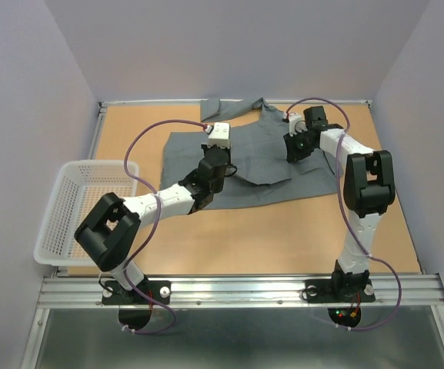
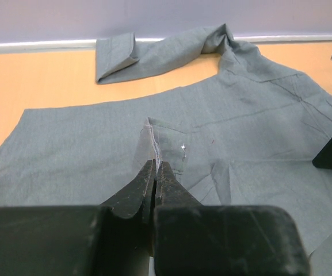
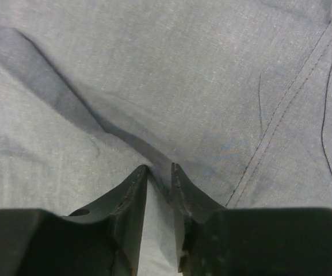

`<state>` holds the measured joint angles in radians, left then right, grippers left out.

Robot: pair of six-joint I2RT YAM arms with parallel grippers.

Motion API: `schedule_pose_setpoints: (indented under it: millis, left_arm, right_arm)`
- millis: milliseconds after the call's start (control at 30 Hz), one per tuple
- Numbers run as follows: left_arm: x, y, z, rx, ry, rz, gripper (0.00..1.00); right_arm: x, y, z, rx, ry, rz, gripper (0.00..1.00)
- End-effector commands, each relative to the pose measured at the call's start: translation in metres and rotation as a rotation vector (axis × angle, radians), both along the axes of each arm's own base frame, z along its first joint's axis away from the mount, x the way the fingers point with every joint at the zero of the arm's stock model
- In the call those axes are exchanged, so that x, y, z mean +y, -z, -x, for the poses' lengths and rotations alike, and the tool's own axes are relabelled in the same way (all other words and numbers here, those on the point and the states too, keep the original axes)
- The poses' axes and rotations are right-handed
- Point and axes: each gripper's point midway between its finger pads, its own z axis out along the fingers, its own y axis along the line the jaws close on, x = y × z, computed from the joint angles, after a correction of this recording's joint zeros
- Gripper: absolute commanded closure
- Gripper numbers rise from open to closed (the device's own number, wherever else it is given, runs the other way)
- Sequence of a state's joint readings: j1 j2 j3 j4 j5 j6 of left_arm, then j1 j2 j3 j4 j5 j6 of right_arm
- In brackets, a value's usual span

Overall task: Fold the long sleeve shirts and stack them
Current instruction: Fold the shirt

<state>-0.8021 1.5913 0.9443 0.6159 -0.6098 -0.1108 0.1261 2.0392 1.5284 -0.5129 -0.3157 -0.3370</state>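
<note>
A grey shirt lies spread out on the far middle of the wooden bench, mostly flat with some folds and creases. One sleeve trails off toward the far edge, and its cuff is doubled over close to the back wall. Both arms reach out over the cloth, the left arm onto the shirt's left half and the right arm onto its right half.

The left fingers are pressed together on a raised hem edge of the shirt. The cloth rises from the bench in a small ridge up to their tips, and a tiny pale speck sits on the fabric just to the right of that ridge.

The right fingers point down into the shirt and stand only narrowly apart. A dark crease runs in from the upper left, and the grey cloth between them is not clamped. A stitched seam crosses the fabric to their right.

A white mesh basket sits at the left side of the bench, well apart from the shirt and hanging over the left edge.
</note>
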Motion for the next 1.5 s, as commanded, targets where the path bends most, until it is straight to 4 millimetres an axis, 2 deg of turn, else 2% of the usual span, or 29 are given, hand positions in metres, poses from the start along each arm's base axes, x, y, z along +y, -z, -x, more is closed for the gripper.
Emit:
schedule_pose_setpoints:
  millis: [0,33,100,133,167,267,400,600,633,667,733,833,867,967,1033,1100,1200,1367,1433,1467]
  left_arm:
    - [-0.005,-0.041,-0.012,-0.116,-0.008,0.058,0.92]
    - [-0.008,-0.039,-0.013,-0.115,0.0,0.058,0.92]
    - [-0.01,-0.038,-0.013,-0.116,0.005,0.069,0.92]
    - [-0.011,-0.035,-0.013,-0.111,0.008,0.067,0.92]
    - [-0.012,-0.034,-0.014,-0.109,0.01,0.069,0.91]
    - [-0.015,-0.032,-0.014,-0.104,0.016,0.087,0.9]
    - [-0.016,-0.027,-0.015,-0.095,0.013,0.102,0.89]
    - [-0.015,-0.024,-0.016,-0.094,-0.003,0.114,0.88]
    - [-0.014,-0.025,-0.016,-0.096,-0.006,0.116,0.88]
    - [-0.013,-0.026,-0.017,-0.099,-0.014,0.122,0.88]
    - [-0.013,-0.026,-0.016,-0.101,-0.016,0.126,0.88]
    - [-0.012,-0.025,-0.017,-0.099,-0.022,0.129,0.87]
    - [-0.011,-0.025,-0.017,-0.102,-0.028,0.131,0.87]
    - [-0.012,-0.025,-0.019,-0.105,-0.03,0.134,0.87]
    - [-0.012,-0.026,-0.019,-0.107,-0.03,0.132,0.86]
    - [-0.011,-0.029,-0.019,-0.114,-0.033,0.13,0.86]
    - [-0.011,-0.031,-0.02,-0.126,-0.037,0.117,0.86]
    - [-0.009,-0.034,-0.022,-0.138,-0.051,0.103,0.86]
    - [-0.009,-0.033,-0.023,-0.137,-0.051,0.103,0.86]
    - [-0.009,-0.033,-0.023,-0.136,-0.051,0.106,0.85]
  right_arm:
    - [-0.002,-0.01,-0.019,-0.042,0.025,0.023,0.67]
    - [-0.004,-0.012,-0.023,-0.05,0.036,0.033,0.61]
    - [-0.008,-0.019,-0.029,-0.075,0.059,0.053,0.56]
    - [-0.013,-0.03,-0.035,-0.102,0.081,0.069,0.5]
    - [-0.015,-0.035,-0.039,-0.119,0.09,0.079,0.48]
    - [-0.028,-0.051,-0.05,-0.163,0.16,0.122,0.47]
    - [-0.043,-0.058,-0.054,-0.182,0.249,0.173,0.47]
    - [-0.015,-0.078,-0.028,-0.138,0.307,-0.039,0.5]
    - [-0.012,-0.073,-0.016,-0.111,0.326,-0.065,0.53]
    - [-0.005,-0.075,-0.012,-0.091,0.371,-0.133,0.54]
    - [-0.001,-0.07,-0.001,-0.064,0.426,-0.187,0.57]
    - [0.015,-0.06,0.02,0.001,0.498,-0.335,0.6]
    - [0.02,-0.047,0.03,0.037,0.505,-0.361,0.61]
    - [0.016,-0.027,0.037,0.065,0.574,-0.383,0.64]
    - [0.007,-0.021,0.036,0.055,0.622,-0.374,0.68]
    - [-0.012,-0.016,0.028,0.018,0.688,-0.366,0.71]
    - [-0.031,-0.017,0.019,-0.001,0.753,-0.406,0.72]
    - [-0.037,-0.026,0.008,-0.024,0.772,-0.466,0.72]
    - [-0.037,-0.023,0.007,-0.017,0.778,-0.471,0.72]
    - [-0.047,-0.017,0.006,-0.005,0.813,-0.475,0.71]
